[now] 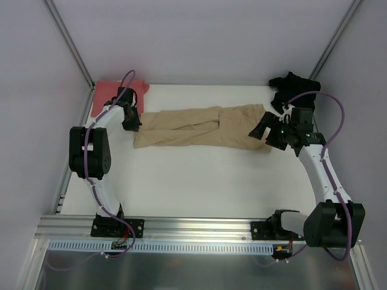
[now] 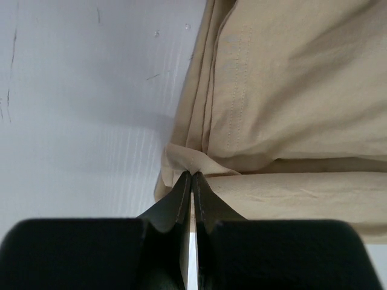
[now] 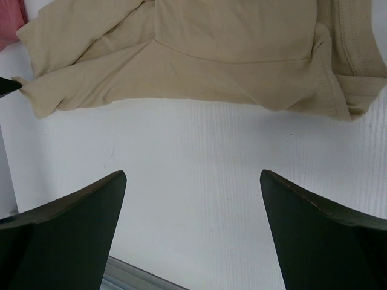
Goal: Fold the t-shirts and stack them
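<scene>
Left pincer pinching tan t-shirt, right pincer spread wide

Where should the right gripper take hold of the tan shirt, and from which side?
Probably the right-end corner of the tan shirt, approached from the bare table on the near side. The layers lie flat with that edge exposed, and the left gripper pinches the opposite end.

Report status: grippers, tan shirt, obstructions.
Left gripper shut, pinching tan t-shirt at left end. Right gripper open, empty, near right end. Red t-shirt, black t-shirt in far corners, not blocking.
</scene>
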Robot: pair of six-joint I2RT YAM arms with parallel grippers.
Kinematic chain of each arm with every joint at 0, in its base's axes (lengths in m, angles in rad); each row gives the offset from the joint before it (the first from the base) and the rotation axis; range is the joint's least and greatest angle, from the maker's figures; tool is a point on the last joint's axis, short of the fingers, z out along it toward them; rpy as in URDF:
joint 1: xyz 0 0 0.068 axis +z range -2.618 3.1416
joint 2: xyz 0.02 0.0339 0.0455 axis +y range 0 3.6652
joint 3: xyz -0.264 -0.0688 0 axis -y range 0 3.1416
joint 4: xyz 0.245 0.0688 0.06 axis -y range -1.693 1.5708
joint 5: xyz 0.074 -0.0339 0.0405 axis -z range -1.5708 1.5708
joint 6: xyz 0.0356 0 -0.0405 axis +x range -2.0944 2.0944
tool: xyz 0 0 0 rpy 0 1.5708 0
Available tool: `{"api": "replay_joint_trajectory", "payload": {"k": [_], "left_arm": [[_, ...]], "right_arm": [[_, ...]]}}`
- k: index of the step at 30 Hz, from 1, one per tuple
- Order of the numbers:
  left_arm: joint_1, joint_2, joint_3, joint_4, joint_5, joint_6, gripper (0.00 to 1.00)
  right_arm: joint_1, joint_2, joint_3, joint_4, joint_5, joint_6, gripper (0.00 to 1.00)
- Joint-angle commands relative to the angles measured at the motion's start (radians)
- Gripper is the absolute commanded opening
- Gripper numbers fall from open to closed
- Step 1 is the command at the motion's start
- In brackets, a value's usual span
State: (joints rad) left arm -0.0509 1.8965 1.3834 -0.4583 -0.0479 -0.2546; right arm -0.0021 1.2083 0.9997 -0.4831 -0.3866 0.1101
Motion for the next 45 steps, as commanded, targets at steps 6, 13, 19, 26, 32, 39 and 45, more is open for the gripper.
{"api": "replay_joint_trajectory", "payload": {"k": [6, 13, 19, 26, 32, 39, 45], "left_arm": [[0.006, -0.076, 0.080, -0.017, -0.037, 0.003, 0.00], [0.006, 0.033, 0.161, -0.031, -0.024, 0.002, 0.00], [0.006, 0.136, 0.207, -0.026, -0.030, -0.011, 0.99], [0.008, 0.072, 0.154, -0.029, -0.046, -0.017, 0.99], [0.008, -0.053, 0.121, -0.045, -0.012, -0.031, 0.99], [0.008, -0.106, 0.071, -0.040, 0.043, -0.041, 0.99], [0.008, -0.045, 0.091, -0.048, 0.088, -0.051, 0.91]], "right_arm": [[0.001, 0.004, -0.006, 0.021, -0.009, -0.013, 1.00], [0.001, 0.014, -0.009, 0.021, -0.003, -0.016, 0.99], [0.027, 0.045, 0.008, 0.009, -0.003, -0.026, 1.00], [0.047, 0.060, 0.033, 0.008, 0.008, -0.018, 1.00], [0.091, 0.144, 0.062, 0.070, 0.000, 0.011, 1.00], [0.113, 0.280, 0.109, 0.121, -0.029, 0.037, 1.00], [0.114, 0.269, 0.096, 0.113, -0.020, 0.020, 1.00]]}}
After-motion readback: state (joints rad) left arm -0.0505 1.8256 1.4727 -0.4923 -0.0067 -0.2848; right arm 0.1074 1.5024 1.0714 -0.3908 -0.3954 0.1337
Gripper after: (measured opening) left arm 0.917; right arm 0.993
